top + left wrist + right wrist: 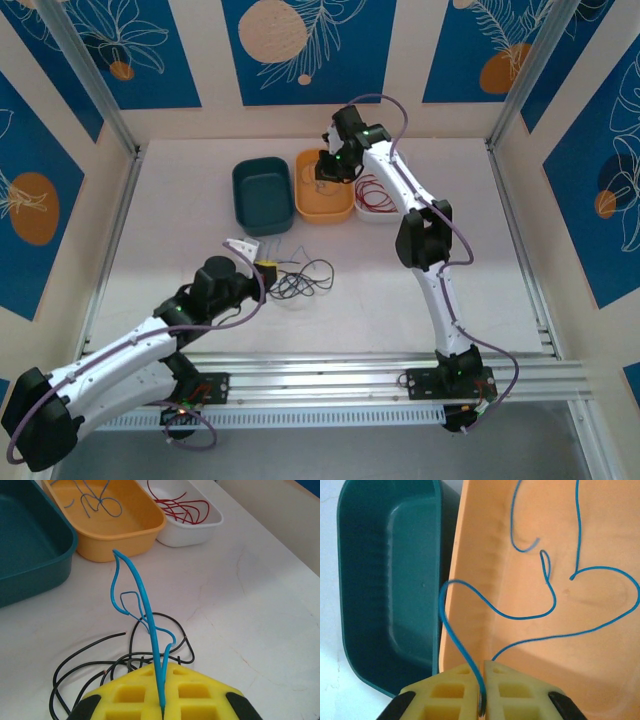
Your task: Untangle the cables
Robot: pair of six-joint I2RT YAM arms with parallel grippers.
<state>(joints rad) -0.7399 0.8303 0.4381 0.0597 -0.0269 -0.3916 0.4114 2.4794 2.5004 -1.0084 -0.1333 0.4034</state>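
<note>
On the worktop (180, 200) stand a teal tray (262, 195), an orange tray (600, 645) and a white tray (200, 527) holding red cables (182, 507). The left gripper (162, 680) has its jaws pinched on a looped blue cable (148, 611) above loose black cables (80, 665). The right gripper (482, 672), over the orange tray, has its jaws nearly together around a curling blue cable (441, 607).

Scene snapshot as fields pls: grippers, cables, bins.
left gripper: shut on blue cable, above black cables on table
right gripper: over orange bin, jaws a slit apart, blue strand between them, grip unclear
orange bin: blue cables
white bin: red cables
teal bin: no cables visible
</note>
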